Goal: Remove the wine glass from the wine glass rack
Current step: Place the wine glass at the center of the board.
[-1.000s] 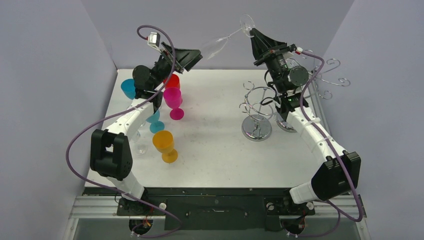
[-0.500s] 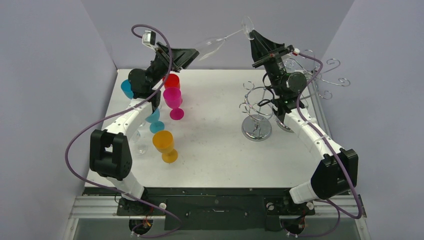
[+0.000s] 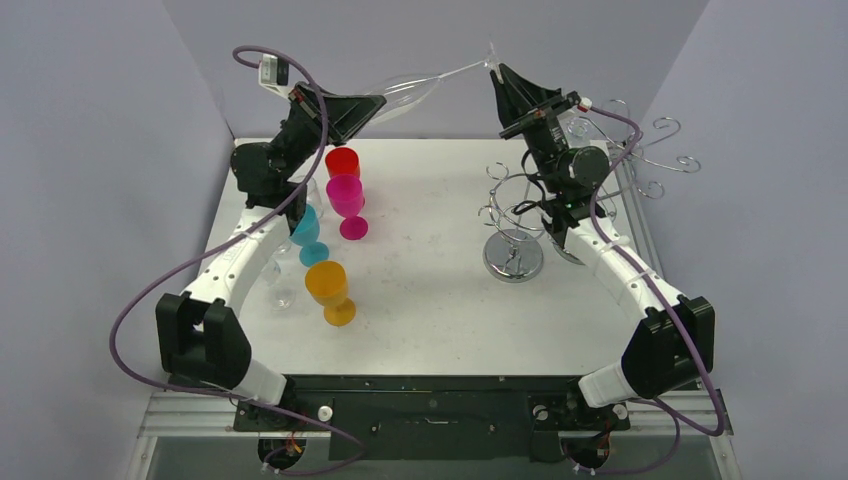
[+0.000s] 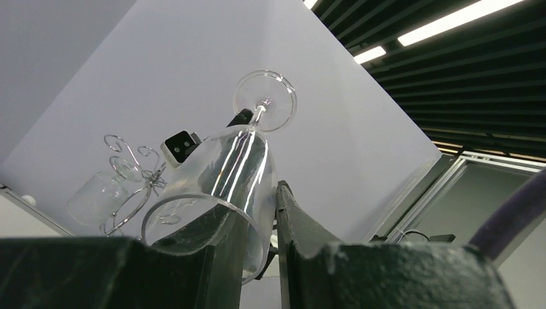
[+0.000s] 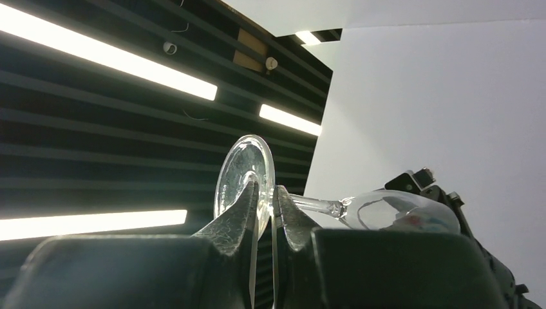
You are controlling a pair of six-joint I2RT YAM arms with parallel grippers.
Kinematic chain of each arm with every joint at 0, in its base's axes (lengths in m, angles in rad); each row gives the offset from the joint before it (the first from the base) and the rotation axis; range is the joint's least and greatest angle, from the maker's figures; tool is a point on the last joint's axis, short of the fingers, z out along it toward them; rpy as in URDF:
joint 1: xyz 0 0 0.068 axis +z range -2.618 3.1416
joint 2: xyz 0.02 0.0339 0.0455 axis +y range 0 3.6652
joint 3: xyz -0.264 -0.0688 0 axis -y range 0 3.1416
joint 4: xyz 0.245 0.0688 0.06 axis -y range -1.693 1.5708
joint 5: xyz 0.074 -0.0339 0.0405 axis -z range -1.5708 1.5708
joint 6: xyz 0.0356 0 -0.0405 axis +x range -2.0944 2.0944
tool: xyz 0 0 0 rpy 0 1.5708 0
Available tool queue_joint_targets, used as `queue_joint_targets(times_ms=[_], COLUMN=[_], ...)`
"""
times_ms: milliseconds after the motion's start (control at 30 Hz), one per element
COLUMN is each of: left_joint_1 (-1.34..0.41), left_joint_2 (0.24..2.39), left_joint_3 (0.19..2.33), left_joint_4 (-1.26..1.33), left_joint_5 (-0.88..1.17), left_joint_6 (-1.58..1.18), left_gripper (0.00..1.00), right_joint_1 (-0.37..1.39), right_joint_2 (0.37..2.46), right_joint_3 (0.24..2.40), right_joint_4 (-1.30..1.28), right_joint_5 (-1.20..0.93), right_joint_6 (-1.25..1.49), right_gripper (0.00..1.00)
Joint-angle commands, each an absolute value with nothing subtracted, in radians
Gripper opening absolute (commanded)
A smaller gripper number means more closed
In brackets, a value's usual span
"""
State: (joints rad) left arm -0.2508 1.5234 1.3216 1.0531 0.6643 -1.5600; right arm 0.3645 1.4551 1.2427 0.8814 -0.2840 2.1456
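Tools hold both ends: the left tool [image 4: 261,215] pinches the bowl wall of the wine glass [image 4: 241,161], the right tool [image 5: 264,188] the rim of its foot, at top centre of the overhead frame, clear of the rack [image 3: 513,256]. Unmatched pulls could snap the stem or drop it onto the cups [image 3: 347,195]. All views show the pinches; only overhead shows the cups.

Clear wine glass [image 3: 405,93] between black left gripper [image 3: 372,103] and black right gripper [image 3: 494,73]. Below left gripper: red goblet [image 3: 342,161], magenta goblet [image 3: 346,193], teal goblet [image 3: 305,227], orange goblet [image 3: 326,282]. Chrome rack [image 3: 513,258] below right gripper.
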Motion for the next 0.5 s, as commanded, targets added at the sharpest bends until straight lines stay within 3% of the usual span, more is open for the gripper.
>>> queue_joint_targets(times_ms=[0, 167, 367, 467], left_joint_1=[-0.274, -0.278, -0.277, -0.277], left_joint_2=[1.442, 1.392, 1.326, 1.308], left_joint_3=[1.345, 1.373, 1.466, 1.549], left_joint_4=[0.954, 0.67, 0.261, 0.103], left_joint_5=[0.716, 0.71, 0.644, 0.584], left_joint_6=[-1.475, -1.323, -1.095, -0.996], left_gripper=[0.15, 0.0, 0.0, 0.0], right_joint_1=[0.38, 0.379, 0.37, 0.366], right_joint_2=[1.436, 1.419, 1.383, 1.365], right_joint_3=[1.223, 1.242, 1.318, 1.348], right_joint_4=[0.869, 0.827, 0.632, 0.506], right_joint_5=[-0.312, -0.344, -0.391, -0.389], right_joint_6=[2.32, 2.276, 2.091, 1.969], right_gripper=[0.0, 0.0, 0.0, 0.11])
